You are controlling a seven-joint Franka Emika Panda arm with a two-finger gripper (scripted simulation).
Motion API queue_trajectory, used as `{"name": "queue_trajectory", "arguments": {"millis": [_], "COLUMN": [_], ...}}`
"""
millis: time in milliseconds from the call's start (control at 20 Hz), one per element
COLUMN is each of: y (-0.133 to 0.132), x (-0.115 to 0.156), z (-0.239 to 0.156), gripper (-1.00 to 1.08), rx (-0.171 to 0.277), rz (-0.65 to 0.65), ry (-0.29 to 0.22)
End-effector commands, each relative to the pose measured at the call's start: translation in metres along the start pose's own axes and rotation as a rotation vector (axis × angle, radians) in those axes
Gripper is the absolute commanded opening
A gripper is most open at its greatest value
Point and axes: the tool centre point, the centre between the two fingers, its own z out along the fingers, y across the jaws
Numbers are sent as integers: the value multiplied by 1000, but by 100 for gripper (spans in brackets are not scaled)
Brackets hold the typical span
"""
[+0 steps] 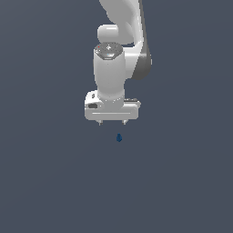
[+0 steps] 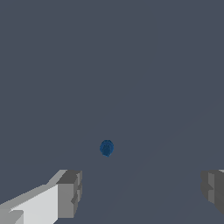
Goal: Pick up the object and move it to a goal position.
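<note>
Approach stage, judged from the layout: object (image 1: 119,137) not yet grasped, lying on the plain grey surface (image 1: 45,182) just below the gripper (image 1: 112,122) and slightly toward the exterior view's right of its centre line. Gripper spread wide and empty, pointing straight down, fingertips (image 1: 124,121) clear of the object. In the wrist view, object (image 2: 106,148) visible as a small dark blue rounded piece ahead of the gap between the two grey finger pads (image 2: 70,194), not yet between them. No goal marker visible in either view. To do the step well: shift laterally first so that the object sits midway between the pads, then descend vertically with the jaws kept spread. Avoid descending off-centre; a piece this small and rounded is likely to roll or be nudged aside by a single pad. Lower until the pads bracket the object's widest part, stopping short of pressing into the surface. Close slowly and evenly, across the shorter axis if the elongation can be resolved; orientation cannot be told from these views. Verify a firm pinch before lifting, then raise straight up before any travel toward the goal.
</note>
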Motion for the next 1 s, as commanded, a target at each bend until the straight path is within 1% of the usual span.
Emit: {"name": "queue_trajectory", "arguments": {"millis": [0,300,750,950], "y": [-2,-6,-25,-30], "x": [1,-2,-20,-28], "z": [-2,14,80,99], "gripper": [100,100,100,100], "rx": [5,3,-1,-3], "rz": [-2,3,25,31], "ry": [1,-5,-35,-43]}}
